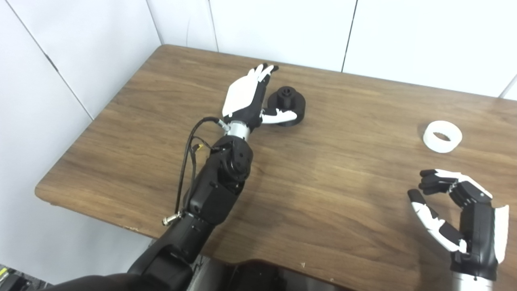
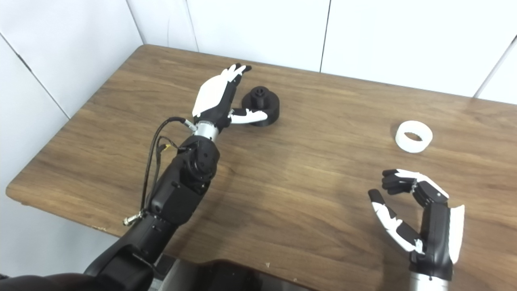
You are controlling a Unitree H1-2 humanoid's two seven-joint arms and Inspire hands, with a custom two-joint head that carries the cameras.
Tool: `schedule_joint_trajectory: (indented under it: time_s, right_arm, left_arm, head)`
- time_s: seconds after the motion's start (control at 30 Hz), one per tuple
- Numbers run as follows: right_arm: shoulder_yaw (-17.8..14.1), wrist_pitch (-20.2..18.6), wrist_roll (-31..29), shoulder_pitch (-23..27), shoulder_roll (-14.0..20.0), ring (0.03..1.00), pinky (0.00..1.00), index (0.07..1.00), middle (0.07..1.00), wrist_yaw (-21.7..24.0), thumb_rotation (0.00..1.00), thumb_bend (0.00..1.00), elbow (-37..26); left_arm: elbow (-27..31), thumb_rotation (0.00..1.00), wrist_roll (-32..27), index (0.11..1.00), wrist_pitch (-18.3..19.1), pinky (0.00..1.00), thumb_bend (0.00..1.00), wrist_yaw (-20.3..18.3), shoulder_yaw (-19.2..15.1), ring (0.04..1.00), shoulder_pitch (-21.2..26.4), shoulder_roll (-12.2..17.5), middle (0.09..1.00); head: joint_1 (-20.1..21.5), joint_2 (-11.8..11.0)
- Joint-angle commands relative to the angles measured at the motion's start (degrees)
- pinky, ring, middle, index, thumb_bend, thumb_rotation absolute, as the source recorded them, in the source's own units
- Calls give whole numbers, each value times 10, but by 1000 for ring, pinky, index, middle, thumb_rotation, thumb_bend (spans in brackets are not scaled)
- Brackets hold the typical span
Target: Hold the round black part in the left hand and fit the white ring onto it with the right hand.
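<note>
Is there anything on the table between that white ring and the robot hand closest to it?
No. In both views only bare wooden table shows between the white ring and the open right robot hand.

My left hand lies open beside the black part, thumb in front of it. The ring sits beyond my open right hand.

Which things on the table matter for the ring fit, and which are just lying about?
Job:
- black part, beside the open left hand
- white ring, untouched, beyond the open right hand

Lying about:
- nothing else on the table
</note>
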State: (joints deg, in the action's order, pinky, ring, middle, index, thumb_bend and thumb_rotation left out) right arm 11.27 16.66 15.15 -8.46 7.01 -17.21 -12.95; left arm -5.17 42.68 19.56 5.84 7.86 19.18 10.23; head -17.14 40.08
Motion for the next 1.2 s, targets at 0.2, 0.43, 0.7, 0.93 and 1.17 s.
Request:
schedule_joint_trajectory:
  time_s: [0.2,0.43,0.7,0.93,1.17]
  right_arm:
    - [-9,16,3,-24,-43,516,449,496,596,-5,152,496,-2]
    - [-10,16,6,-23,-42,518,448,496,596,-7,152,496,-3]
    - [-10,12,5,-25,-43,524,451,496,600,-6,152,496,-6]
    - [-9,11,8,-27,-45,513,443,496,597,-7,151,496,-10]
    - [-10,14,10,-29,-46,521,449,496,600,-8,152,496,-9]
  left_arm:
    - [-25,518,37,900,35,957,984,-11,31,1000,52,28,1000]
    - [-45,490,34,891,53,975,1000,-30,43,1000,59,33,1000]
    - [-67,515,26,857,51,969,1000,-34,50,1000,64,31,1000]
    - [-79,512,18,833,56,961,1000,-37,53,1000,67,27,1000]
    - [-95,477,-15,746,33,978,974,-1,36,1000,66,13,1000]
  head:
    - [2,1]
    - [4,2]
    - [6,4]
    - [7,6]
    - [8,8]
